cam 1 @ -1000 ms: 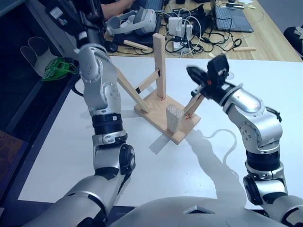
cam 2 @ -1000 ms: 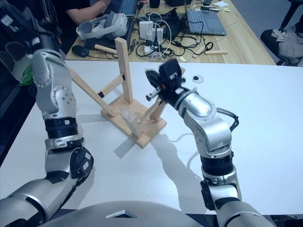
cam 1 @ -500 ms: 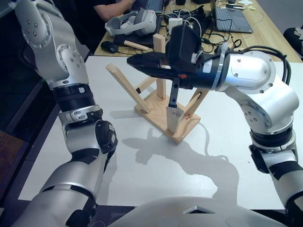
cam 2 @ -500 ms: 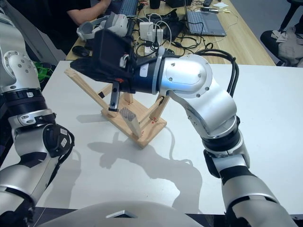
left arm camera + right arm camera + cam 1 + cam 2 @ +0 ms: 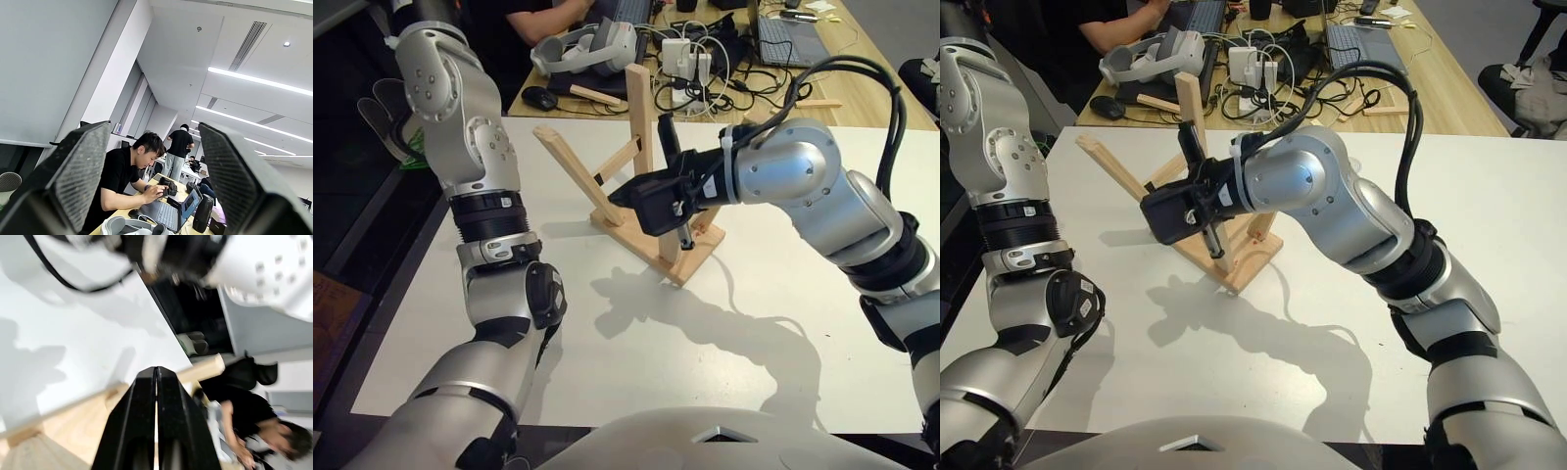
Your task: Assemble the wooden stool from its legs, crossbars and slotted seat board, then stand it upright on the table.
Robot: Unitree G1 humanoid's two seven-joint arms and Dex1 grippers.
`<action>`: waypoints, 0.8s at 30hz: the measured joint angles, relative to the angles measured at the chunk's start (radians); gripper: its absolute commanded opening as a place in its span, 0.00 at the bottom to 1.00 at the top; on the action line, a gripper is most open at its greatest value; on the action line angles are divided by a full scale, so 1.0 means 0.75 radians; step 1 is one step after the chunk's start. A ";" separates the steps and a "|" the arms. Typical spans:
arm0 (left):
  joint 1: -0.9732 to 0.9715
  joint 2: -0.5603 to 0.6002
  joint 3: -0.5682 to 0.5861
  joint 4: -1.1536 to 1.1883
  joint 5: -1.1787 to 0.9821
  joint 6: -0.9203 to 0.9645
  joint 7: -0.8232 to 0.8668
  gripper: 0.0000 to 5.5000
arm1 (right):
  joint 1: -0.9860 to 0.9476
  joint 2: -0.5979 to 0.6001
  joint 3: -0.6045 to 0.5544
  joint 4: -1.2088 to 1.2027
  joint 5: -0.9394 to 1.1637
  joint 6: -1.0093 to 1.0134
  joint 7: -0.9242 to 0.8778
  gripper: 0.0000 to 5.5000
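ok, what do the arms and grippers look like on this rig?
The left arm and right arm are glossy silver shells with black joint rings. Black cables loop over the right arm. The left gripper has dark dotted-texture pads; the right gripper is smooth, black and tapered.
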 measured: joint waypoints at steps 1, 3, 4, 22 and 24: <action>0.000 -0.004 -0.002 -0.002 -0.002 0.001 0.000 0.60 | 0.001 0.000 0.004 0.033 -0.042 -0.022 -0.010 0.00; 0.003 -0.013 -0.005 -0.004 -0.007 0.009 0.001 0.60 | 0.002 0.000 0.001 0.079 -0.109 -0.058 -0.035 0.00; 0.005 -0.016 -0.006 -0.006 -0.010 0.015 0.001 0.60 | 0.002 0.000 -0.002 0.092 -0.133 -0.073 -0.037 0.00; 0.132 -0.065 -0.032 -0.107 0.015 0.117 0.080 0.60 | 0.024 0.096 -0.311 0.219 -0.137 -0.024 -0.123 0.00; 0.144 -0.076 -0.037 -0.125 0.016 0.128 0.082 0.60 | -0.115 0.266 -0.533 0.282 0.034 0.124 -0.295 0.00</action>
